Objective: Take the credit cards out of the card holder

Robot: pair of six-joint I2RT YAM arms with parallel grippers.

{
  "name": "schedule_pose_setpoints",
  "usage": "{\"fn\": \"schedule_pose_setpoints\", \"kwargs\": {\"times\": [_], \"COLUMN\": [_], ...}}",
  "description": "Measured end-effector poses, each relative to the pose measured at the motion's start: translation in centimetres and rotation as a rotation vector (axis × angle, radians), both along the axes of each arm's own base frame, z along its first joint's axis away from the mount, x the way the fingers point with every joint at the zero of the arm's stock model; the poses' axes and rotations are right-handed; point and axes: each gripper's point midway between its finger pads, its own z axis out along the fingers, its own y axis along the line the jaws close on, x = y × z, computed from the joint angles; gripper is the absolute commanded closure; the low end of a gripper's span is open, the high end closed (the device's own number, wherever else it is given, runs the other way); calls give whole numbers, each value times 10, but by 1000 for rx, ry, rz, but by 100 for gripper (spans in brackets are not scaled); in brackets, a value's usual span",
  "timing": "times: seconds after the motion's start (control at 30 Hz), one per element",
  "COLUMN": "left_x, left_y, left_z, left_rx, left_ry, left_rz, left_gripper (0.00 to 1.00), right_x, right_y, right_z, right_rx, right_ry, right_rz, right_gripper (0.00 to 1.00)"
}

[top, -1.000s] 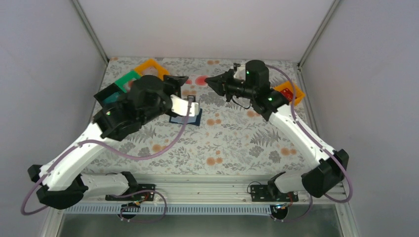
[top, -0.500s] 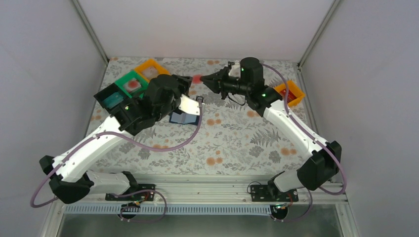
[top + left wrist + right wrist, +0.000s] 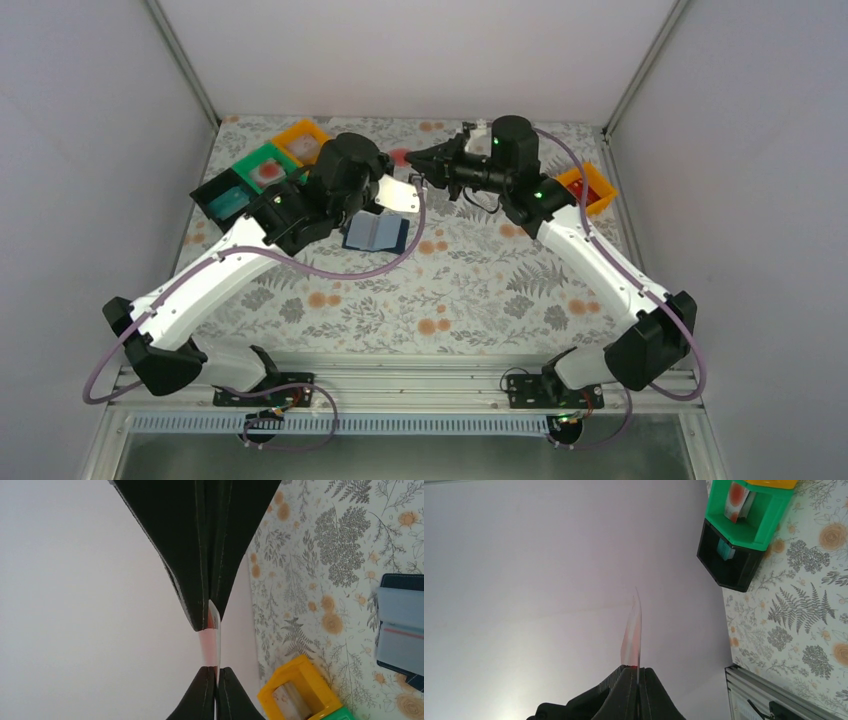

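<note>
A pale credit card (image 3: 403, 158) with a reddish blotch hangs in the air above the back of the table, between my two grippers. My right gripper (image 3: 418, 161) is shut on one end of it. My left gripper (image 3: 392, 163) is shut on the other end. In the left wrist view the card (image 3: 209, 642) is edge-on, pinched by my left gripper (image 3: 216, 672) below and the right fingers (image 3: 200, 555) above. The right wrist view shows the card (image 3: 633, 630) rising from my right gripper (image 3: 639, 671). The navy card holder (image 3: 375, 235) lies open on the table, lighter pockets up (image 3: 400, 625).
Orange (image 3: 300, 135), green (image 3: 262, 168) and black (image 3: 222, 198) bins line the back left, each with something inside. Another orange bin (image 3: 588, 188) with a red item sits at the right edge. The left arm reaches over the holder's left side.
My left gripper has moved from above the holder to the card and has shut on it. The right gripper has kept the card and barely moved.
</note>
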Motion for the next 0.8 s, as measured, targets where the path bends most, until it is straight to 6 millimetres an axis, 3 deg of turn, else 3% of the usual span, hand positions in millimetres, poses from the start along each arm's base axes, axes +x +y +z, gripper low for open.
{"fn": "schedule_pose_setpoints", "kwargs": {"times": [0.07, 0.1, 0.13, 0.2, 0.23, 0.33, 0.43, 0.63, 0.8], "left_x": [-1, 0, 0, 4, 9, 38, 73, 149, 201], "left_y": [1, 2, 3, 7, 13, 43, 87, 183, 259], "left_z": [2, 3, 3, 5, 6, 3, -17, -100, -167], "left_rx": [-6, -12, -20, -40, -51, -83, -93, -93, -136], "left_ry": [3, 6, 14, 31, 43, 81, 143, 326, 441], "left_rz": [4, 9, 14, 31, 52, 165, 311, 606, 828], "left_gripper": [98, 98, 98, 98, 98, 98, 98, 98, 98], "right_x": [-1, -1, -1, -1, 1, 12, 36, 78, 91], "right_y": [0, 1, 1, 1, 0, -5, -20, -64, -86], "right_z": [2, 3, 4, 3, 2, -6, -16, -42, -51], "right_rx": [7, 10, 13, 8, 5, -28, -92, -309, -501], "right_ry": [-6, -9, -14, -19, -25, -55, -107, -236, -351], "right_rz": [4, 7, 10, 20, 25, 18, -19, -126, -186], "right_gripper": [95, 85, 70, 20, 4, 1, 1, 1, 1]}}
